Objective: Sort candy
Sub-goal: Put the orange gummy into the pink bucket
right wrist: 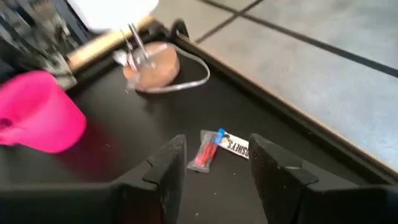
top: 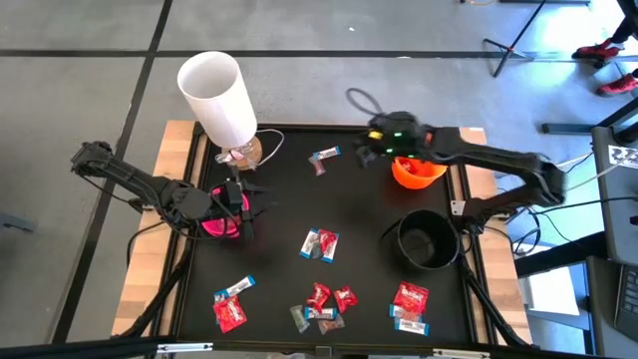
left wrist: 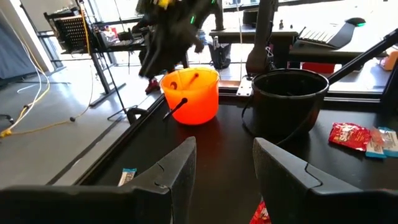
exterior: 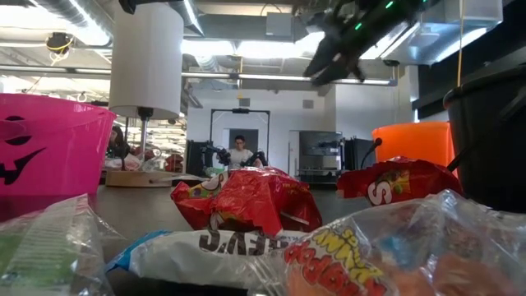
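Candy (top: 320,243) lies scattered over the black tray (top: 299,189), most of it on the side away from the orange bowl (top: 417,171) and the lamp (top: 217,95). One red and one blue-and-white piece (right wrist: 217,146) lie apart, just ahead of the right gripper (right wrist: 211,171), which hangs beside the orange bowl with its fingers parted and empty. A black bowl (top: 429,237) stands near the orange one. The left gripper (left wrist: 224,171) waits over the pink bowl (top: 224,214), jaws apart, holding nothing.
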`<act>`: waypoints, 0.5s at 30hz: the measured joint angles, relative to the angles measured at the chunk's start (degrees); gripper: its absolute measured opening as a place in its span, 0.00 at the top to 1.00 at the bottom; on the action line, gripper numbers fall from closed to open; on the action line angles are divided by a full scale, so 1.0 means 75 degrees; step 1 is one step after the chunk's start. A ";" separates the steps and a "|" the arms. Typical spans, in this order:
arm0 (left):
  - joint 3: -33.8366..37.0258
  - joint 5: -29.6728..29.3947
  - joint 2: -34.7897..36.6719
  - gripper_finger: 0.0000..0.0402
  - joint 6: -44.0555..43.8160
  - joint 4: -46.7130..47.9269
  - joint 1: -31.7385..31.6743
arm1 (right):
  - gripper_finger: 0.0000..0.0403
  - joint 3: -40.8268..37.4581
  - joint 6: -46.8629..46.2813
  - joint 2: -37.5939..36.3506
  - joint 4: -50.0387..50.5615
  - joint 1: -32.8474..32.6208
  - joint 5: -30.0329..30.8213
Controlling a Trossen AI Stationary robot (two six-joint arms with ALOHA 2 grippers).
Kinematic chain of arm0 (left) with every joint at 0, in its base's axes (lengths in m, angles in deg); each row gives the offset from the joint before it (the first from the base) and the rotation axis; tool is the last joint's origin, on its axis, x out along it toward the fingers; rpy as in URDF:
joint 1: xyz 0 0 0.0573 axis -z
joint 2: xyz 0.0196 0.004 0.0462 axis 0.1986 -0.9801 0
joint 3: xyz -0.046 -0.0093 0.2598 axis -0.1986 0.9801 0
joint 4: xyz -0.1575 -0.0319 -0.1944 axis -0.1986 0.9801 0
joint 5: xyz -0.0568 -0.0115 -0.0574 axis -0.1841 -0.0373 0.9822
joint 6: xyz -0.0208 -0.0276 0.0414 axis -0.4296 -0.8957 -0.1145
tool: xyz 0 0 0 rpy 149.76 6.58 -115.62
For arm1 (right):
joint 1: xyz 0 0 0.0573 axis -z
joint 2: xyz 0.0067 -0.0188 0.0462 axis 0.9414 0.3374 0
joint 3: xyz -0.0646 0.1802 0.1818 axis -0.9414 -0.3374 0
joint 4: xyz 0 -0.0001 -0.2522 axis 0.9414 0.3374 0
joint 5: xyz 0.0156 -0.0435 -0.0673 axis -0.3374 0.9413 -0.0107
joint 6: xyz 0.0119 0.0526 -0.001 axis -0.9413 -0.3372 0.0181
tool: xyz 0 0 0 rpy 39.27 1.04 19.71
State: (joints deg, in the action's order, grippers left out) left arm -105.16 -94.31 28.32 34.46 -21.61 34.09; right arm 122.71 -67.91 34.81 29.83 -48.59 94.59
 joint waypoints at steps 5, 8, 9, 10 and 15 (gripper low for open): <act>0.0000 0.0000 0.0000 0.62 0.0001 0.0006 0.0000 | 0.57 0.0000 0.0206 0.1497 -0.1241 0.0003 -0.0347; 0.0000 0.0000 0.0000 0.62 0.0001 0.0007 0.0000 | 0.57 0.0008 0.0371 0.2237 -0.2008 0.0006 -0.0438; 0.0000 0.0000 0.0000 0.62 0.0001 0.0006 0.0000 | 0.57 0.0023 0.0409 0.2453 -0.2146 0.0006 -0.0439; 0.0000 0.0000 0.0000 0.62 0.0001 0.0009 0.0000 | 0.57 0.0051 0.0415 0.2663 -0.2227 0.0006 -0.0439; 0.0000 0.0000 0.0000 0.62 -0.0003 0.0026 0.0000 | 0.57 0.0323 0.0405 0.3520 -0.2695 0.0003 -0.0477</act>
State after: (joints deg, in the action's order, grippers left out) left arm -105.16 -94.31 28.32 34.44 -21.41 34.09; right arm 125.13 -64.87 61.20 9.62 -48.57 91.01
